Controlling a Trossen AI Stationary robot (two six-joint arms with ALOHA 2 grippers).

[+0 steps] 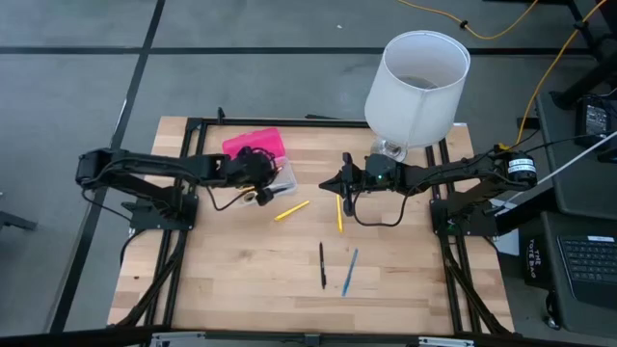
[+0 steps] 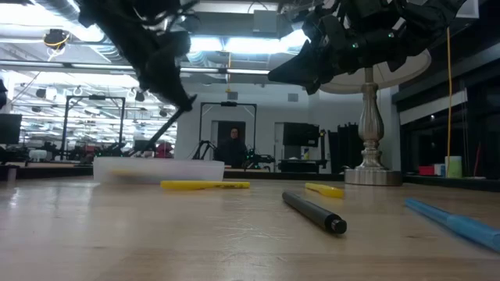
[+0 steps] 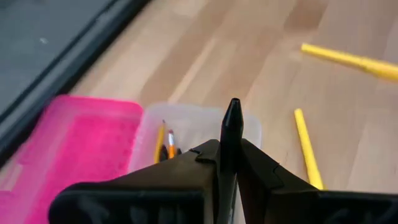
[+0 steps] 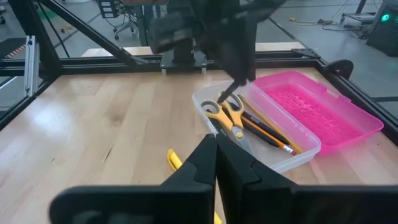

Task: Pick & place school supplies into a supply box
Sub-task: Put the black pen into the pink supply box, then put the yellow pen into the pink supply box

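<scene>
Here the left gripper [image 3: 227, 163] has its jaws clamped on a black pen [image 3: 231, 127], hanging over the clear box [image 4: 261, 134] at the bench's [image 1: 241, 280] back left. Right gripper [image 4: 216, 163] hovers mid-bench, jaws closed, empty. Pens look light, stiff and slick, so mid-shaft is likely the best hold. The pen's lower part sticks out below the jaws; the box contents under the left arm are hard to make out from above.
</scene>
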